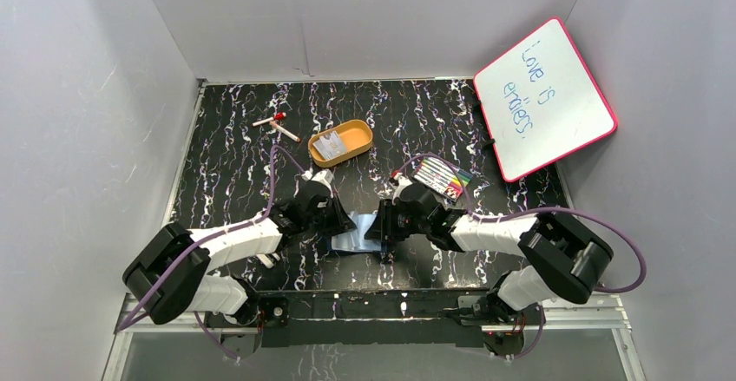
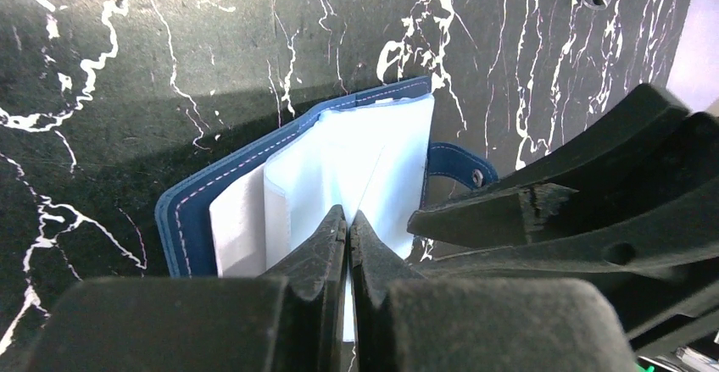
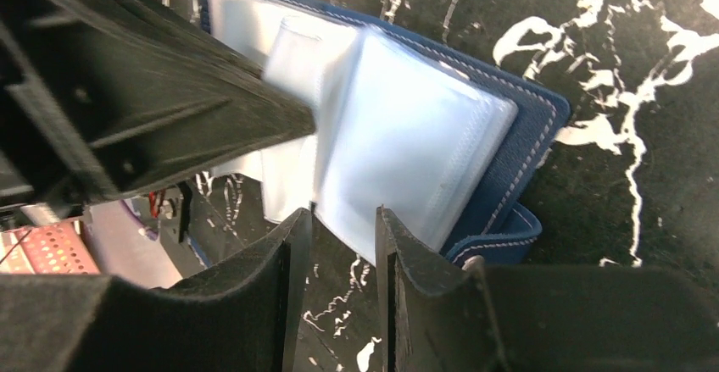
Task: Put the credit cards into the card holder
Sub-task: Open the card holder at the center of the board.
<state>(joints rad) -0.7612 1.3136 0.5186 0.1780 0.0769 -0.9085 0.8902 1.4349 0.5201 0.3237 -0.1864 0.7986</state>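
Observation:
The card holder (image 1: 356, 235) lies open on the table between my two grippers, navy cover (image 2: 182, 211) down and clear sleeves (image 2: 373, 152) fanned upward. My left gripper (image 2: 348, 217) is shut, pinching a thin sleeve edge between its tips. My right gripper (image 3: 343, 215) is open at the opposite side, with the edge of a clear sleeve (image 3: 407, 152) lying just at the mouth of its jaws and the snap tab (image 3: 500, 241) beside it. A white piece (image 2: 237, 224) sits in one slot. Pale credit cards (image 1: 331, 146) lie in the orange tray.
The orange oval tray (image 1: 358, 129) stands behind the left arm. A striped marker pack (image 1: 443, 177) lies behind the right arm. Two red-capped pens (image 1: 276, 125) lie at the back left. A pink-framed whiteboard (image 1: 545, 99) leans at the back right.

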